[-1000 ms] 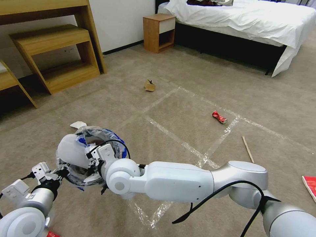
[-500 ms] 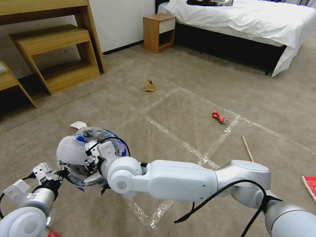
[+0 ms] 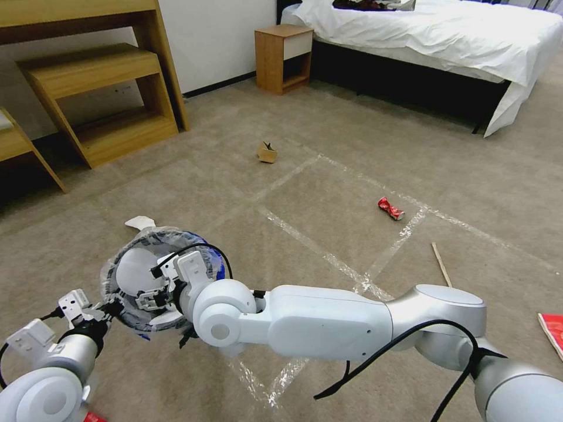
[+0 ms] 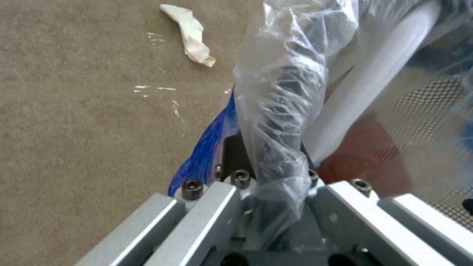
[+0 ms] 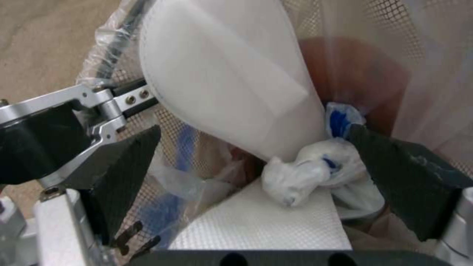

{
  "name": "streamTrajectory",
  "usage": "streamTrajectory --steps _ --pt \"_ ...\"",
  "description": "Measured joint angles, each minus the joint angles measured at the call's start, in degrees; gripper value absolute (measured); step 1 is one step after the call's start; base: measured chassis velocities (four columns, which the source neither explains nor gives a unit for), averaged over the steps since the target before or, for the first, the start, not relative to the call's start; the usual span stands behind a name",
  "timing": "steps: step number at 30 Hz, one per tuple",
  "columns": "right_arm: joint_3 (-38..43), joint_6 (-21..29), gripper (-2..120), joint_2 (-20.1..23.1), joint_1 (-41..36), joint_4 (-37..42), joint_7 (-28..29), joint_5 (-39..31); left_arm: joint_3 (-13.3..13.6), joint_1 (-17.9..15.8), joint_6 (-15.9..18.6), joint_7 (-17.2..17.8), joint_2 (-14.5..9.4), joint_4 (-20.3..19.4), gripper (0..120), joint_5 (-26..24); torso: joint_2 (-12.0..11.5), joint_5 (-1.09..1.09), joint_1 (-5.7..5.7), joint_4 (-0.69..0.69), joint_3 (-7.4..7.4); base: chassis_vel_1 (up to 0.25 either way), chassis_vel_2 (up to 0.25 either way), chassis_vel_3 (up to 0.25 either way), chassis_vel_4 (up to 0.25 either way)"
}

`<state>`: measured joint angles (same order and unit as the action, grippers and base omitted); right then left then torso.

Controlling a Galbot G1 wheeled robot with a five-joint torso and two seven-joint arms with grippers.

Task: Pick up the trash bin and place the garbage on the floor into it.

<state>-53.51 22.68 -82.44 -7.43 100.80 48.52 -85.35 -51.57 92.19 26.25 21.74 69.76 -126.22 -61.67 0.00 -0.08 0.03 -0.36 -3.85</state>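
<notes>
The trash bin (image 3: 176,237) hangs low over the floor (image 3: 328,193), with my left gripper (image 3: 109,306) shut on its bag-wrapped rim (image 4: 281,92). My right gripper (image 3: 153,291) reaches over the bin's mouth, and its black pads (image 5: 123,166) stand wide open. A white slipper (image 5: 227,81) lies loose inside the bin (image 5: 404,37), beside a white and blue tissue wad (image 5: 305,170) and another flat white piece (image 5: 261,221). Garbage on the carpet: a cardboard scrap (image 3: 267,152), a crushed red can (image 3: 390,208), a wooden stick (image 3: 442,265), a red wrapper (image 3: 554,331) and a white wad (image 3: 139,222).
Wooden shelving (image 3: 99,99) stands at the back left. A nightstand (image 3: 284,57) and a bed (image 3: 434,35) stand at the back. Clear tape strips (image 3: 316,249) cross the carpet. A small red item (image 3: 94,417) lies by my left arm.
My right gripper opened and let go of the white slipper. The slipper slid from above the rim down into the bin. The left gripper kept its hold.
</notes>
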Motion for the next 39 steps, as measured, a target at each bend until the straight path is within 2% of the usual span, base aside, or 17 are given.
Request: streamTrajectory --steps 10,18,39 --pt "-0.04 0.05 96 0.43 -0.11 1.06 0.61 -0.35 0.29 0.08 0.02 0.03 0.35 -0.05 1 0.27 0.00 0.00 0.00 0.00 0.00 0.000 0.000 0.000 0.000" --pt "0.57 0.05 88 1.10 -0.21 2.17 0.81 -0.34 0.46 0.08 0.05 0.03 0.40 -0.05 1 0.57 0.00 0.00 0.00 0.00 0.00 0.000 0.000 0.000 0.000" --pt "4.15 -0.21 88 5.91 -1.07 6.50 -0.30 1.90 0.55 -0.39 0.09 0.04 0.28 1.21 1 0.77 0.00 0.00 0.00 0.00 0.00 0.000 0.000 0.000 0.000"
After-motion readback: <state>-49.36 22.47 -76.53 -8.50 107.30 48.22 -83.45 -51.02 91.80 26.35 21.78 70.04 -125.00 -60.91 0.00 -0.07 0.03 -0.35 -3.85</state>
